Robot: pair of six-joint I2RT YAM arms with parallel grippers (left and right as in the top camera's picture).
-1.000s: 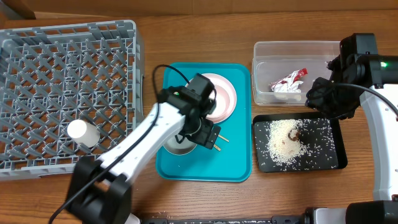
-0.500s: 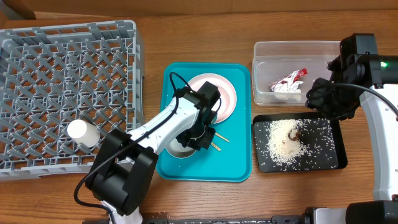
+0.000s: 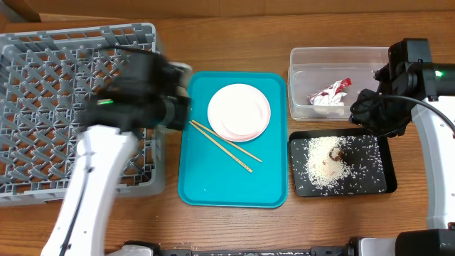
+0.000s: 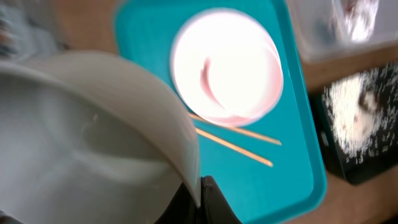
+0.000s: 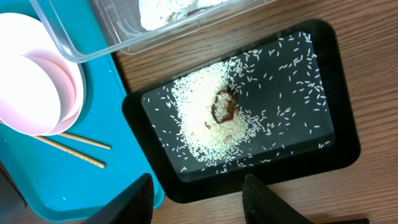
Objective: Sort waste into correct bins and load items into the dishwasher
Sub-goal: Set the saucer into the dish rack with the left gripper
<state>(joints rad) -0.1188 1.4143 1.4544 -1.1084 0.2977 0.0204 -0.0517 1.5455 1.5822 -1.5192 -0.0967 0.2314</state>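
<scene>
So, biggest thing first: the grey dish rack (image 3: 43,85) fills the left of the desk. Our left hand (image 4: 200,202) is over its right edge, pinched onto the rim of the grey bowl (image 4: 93,137). The overhead view is motion-blurred there, so we can't tell how high the bowl hangs above the lattice.

The teal tray (image 3: 213,185) beside the rack carries the small white plate (image 3: 239,112), pink beneath, with the two wooden chopsticks (image 3: 224,146) lying loose next to it. Over on the right, the clear tub (image 3: 302,71) holds the red-and-white wrapper (image 3: 329,94). The black tray (image 3: 380,183) has the rice (image 3: 323,167) and the brown lump (image 3: 340,151), so the waste looks sorted to us. Our right hand (image 5: 199,202) hovers near the black tray, partly open and empty.

For this step we'd go slow and get the bowl fully inside the rack wall. Then we'd tip it onto its edge between the pegs and only let go once it rests on the grid. A rim-only pinch could let it swing or slip.
</scene>
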